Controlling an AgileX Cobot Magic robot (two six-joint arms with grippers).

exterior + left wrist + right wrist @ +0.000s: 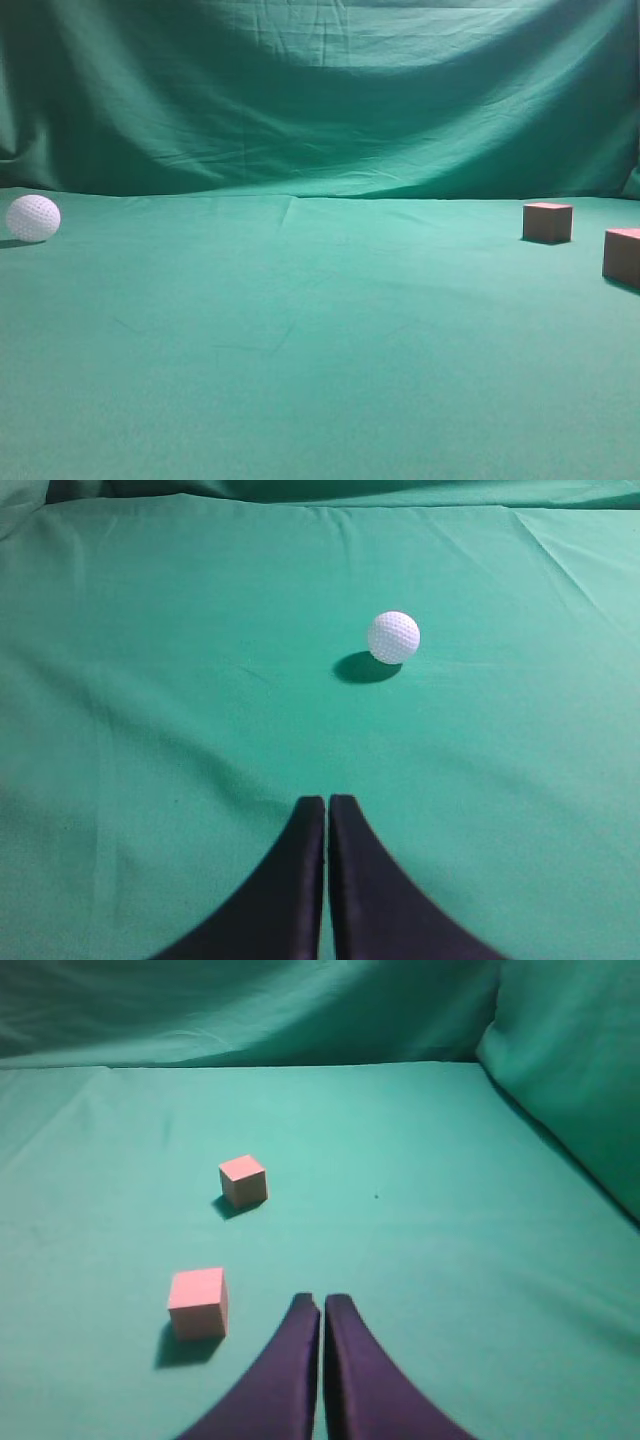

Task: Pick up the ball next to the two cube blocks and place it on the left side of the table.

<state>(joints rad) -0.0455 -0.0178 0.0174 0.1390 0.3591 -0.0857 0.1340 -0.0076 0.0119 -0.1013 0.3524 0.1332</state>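
Near the table's (300, 350) left edge we see the ball (33, 218) lying free. Toward the right edge sit the two cubes (548, 222), well apart from it. Our left gripper (327, 805) and right gripper (322, 1302) are both clenched, empty.

ball (33, 218): white, dimpled, resting far left on table (300, 350) | two cube blocks (548, 222): reddish-brown, upright, far right, apart from each other | table: creased green cloth

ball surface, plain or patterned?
White with a dimpled, golf-ball-like pattern; the ball shows it best in the left wrist view.
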